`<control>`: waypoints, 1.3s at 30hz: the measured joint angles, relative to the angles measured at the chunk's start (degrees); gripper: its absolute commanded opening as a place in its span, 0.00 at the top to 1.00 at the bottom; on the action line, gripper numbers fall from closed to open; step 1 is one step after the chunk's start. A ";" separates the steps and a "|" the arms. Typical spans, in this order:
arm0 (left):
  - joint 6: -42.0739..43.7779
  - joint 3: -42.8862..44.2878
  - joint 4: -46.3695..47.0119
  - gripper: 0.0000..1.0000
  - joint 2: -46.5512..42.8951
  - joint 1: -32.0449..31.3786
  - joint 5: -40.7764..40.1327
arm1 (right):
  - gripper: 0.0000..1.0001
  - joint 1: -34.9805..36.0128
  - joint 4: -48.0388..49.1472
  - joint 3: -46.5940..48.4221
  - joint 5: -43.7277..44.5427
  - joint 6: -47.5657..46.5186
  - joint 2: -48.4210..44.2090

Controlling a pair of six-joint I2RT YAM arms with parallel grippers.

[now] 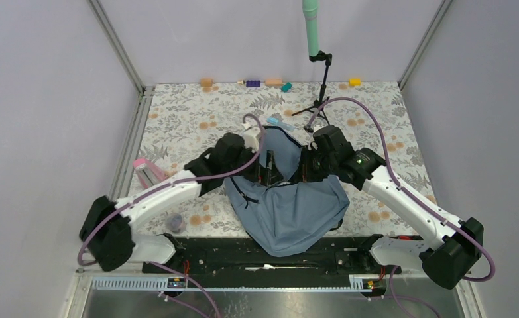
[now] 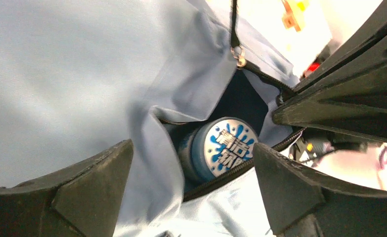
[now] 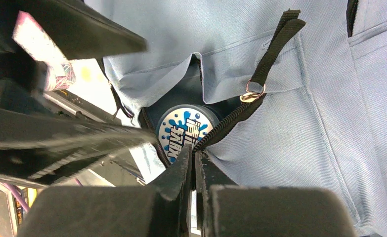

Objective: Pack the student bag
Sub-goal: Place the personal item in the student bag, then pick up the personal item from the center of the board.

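Observation:
The student bag [image 1: 289, 209], soft grey-blue fabric, lies in the middle near the arm bases. Its zipped opening is parted, and a round blue tub [image 2: 225, 147] with a white-and-blue splash label sits inside; the tub also shows in the right wrist view [image 3: 183, 131]. My left gripper [image 2: 191, 192] is open and empty, its fingers [image 2: 95, 185] spread either side of the opening just above the bag [image 2: 72, 74]. My right gripper [image 3: 195, 159] is shut on the black zipper edge [image 3: 228, 123] of the bag's opening, holding it up. In the top view the left gripper [image 1: 264, 171] and right gripper [image 1: 306, 171] face each other over the opening.
A pink item [image 1: 148, 171] and a small dark round object [image 1: 174, 222] lie left of the bag. A light blue item [image 1: 280, 122] lies behind it. A green microphone on a black tripod [image 1: 319, 99] stands at the back. Small coloured blocks [image 1: 274, 83] line the far edge.

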 measured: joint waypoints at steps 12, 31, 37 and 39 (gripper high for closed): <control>-5.09 -9.46 -15.87 0.01 -30.03 3.87 -29.86 | 1.00 0.00 0.48 -0.11 1.33 -0.22 -0.24; -27.19 -6.54 -59.45 0.01 -31.98 24.44 -48.70 | 1.00 0.00 3.23 -3.02 2.54 -2.58 -2.05; -31.36 -5.38 -64.22 0.01 -26.43 31.19 -48.76 | 1.00 0.02 3.39 -3.67 3.30 -3.04 -3.15; -32.37 -5.42 -64.72 0.01 -26.36 32.52 -48.41 | 1.00 0.00 3.39 -3.67 3.32 -3.15 -3.39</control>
